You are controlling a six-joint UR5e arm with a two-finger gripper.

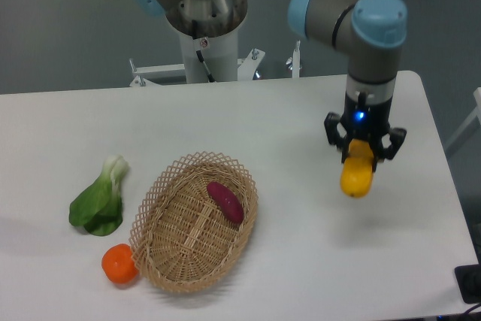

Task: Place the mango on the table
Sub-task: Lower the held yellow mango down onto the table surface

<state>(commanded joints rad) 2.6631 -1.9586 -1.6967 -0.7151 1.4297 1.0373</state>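
Camera view: gripper (361, 157) pinching the mango (356, 175) above the table (301, 125), lowering stage; next, descend to the surface and spread the jaws

I see the yellow-orange mango (357, 177) hanging lengthwise below the fingers (333, 129), its top pinched between them, over the white table (301, 110), right side.

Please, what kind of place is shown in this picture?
Most likely a robotics lab or test cell. An industrial arm, its claw gripping a mango, works over a plain white table set with props: a wicker basket, an orange and a leafy green.
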